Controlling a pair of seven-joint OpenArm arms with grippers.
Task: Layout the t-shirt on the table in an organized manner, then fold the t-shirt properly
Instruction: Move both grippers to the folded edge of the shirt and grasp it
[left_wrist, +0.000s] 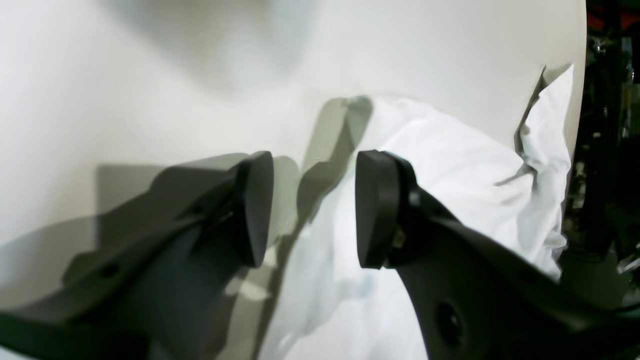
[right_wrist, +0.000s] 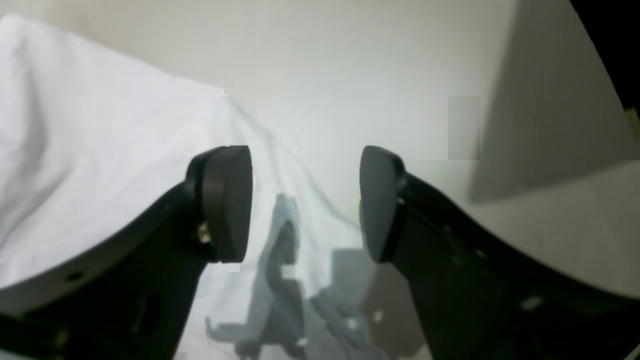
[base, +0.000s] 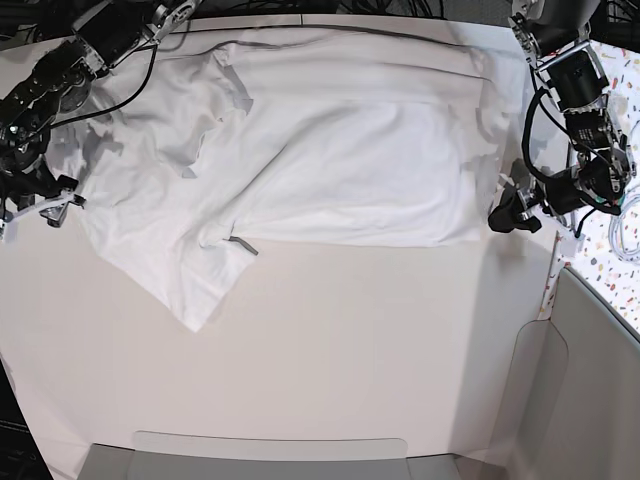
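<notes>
White t-shirt (base: 340, 150) lay spread on tabletop (base: 350, 350); left tool (left_wrist: 315, 207) and right tool (right_wrist: 305, 202) stood wide, empty, over t-shirt edges.

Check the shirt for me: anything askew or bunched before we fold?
Yes. The t-shirt lies spread on the table, but its end near the right gripper is rumpled, with one flap skewed diagonally toward the table's middle. Nothing looks damaged.

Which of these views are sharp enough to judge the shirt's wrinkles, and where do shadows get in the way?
Base view: sharp, evenly lit; folds of the t-shirt on the table read clearly. Left wrist view: soft focus, left gripper throws a hard shadow across the cloth edge. Right wrist view: blurred and washed out, right gripper shadow lies between its open pads.
</notes>
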